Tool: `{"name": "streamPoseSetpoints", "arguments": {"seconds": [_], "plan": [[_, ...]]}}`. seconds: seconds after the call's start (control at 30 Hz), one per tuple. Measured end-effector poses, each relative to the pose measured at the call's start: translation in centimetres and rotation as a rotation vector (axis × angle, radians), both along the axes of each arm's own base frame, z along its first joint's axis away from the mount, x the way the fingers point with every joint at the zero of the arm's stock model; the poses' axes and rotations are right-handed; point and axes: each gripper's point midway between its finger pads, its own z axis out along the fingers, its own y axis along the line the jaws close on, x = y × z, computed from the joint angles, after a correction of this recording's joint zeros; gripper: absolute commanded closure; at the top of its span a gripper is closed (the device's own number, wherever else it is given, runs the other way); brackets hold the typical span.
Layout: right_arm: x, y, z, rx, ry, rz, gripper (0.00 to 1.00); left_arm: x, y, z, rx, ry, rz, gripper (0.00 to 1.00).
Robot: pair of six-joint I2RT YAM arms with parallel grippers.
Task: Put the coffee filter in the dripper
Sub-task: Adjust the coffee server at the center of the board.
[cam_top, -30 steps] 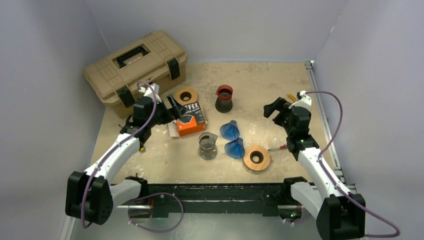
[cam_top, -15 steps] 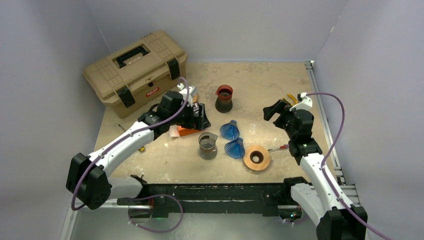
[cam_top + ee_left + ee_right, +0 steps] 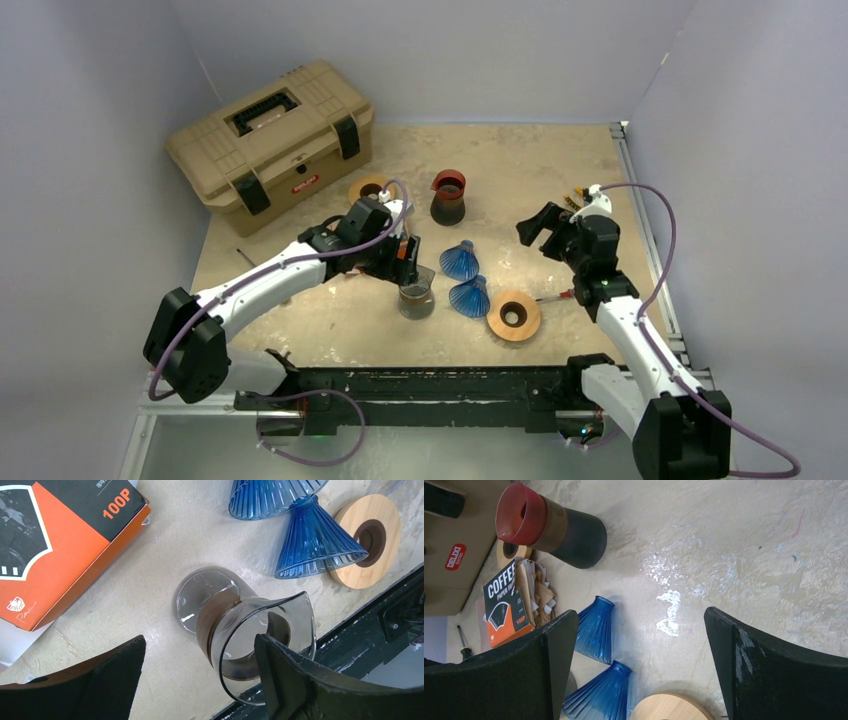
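Two blue ribbed drippers lie on their sides mid-table, one (image 3: 460, 260) behind the other (image 3: 470, 297); both also show in the left wrist view (image 3: 315, 542) and the right wrist view (image 3: 596, 627). The orange-and-black coffee filter box (image 3: 50, 545) lies left of them, with brown paper filters (image 3: 536, 592) sticking out of its end. My left gripper (image 3: 405, 262) is open, over a clear glass carafe (image 3: 240, 630) that shows between its fingers (image 3: 200, 680). My right gripper (image 3: 535, 225) is open and empty, above the table right of the drippers (image 3: 639, 655).
A tan toolbox (image 3: 270, 130) stands at the back left. A red-and-black carafe (image 3: 448, 196) stands behind the drippers. One wooden ring (image 3: 514, 315) lies by the near dripper, another (image 3: 370, 187) behind the box. A screwdriver (image 3: 553, 297) lies right of the near ring.
My left arm has swung right, from beside the filter box to over the glass carafe, and now covers the box in the top view. My right gripper has shifted slightly left.
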Motion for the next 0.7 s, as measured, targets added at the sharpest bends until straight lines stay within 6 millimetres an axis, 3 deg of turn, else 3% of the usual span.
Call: {"name": "streamPoseSetpoints", "arguments": {"seconds": [0.3, 0.53, 0.7], "plan": [[-0.2, 0.6, -0.9, 0.009, 0.036, 0.032, 0.01, -0.1, -0.1, -0.9, 0.023, 0.013, -0.016, 0.38], [0.1, 0.9, 0.5, 0.011, 0.01, 0.051, 0.01, 0.1, -0.2, -0.9, 0.018, 0.009, -0.015, 0.48], [0.0, 1.1, 0.6, 0.01, 0.009, 0.071, 0.01, 0.6, -0.7, -0.6, -0.004, -0.006, -0.008, 0.61]]}}
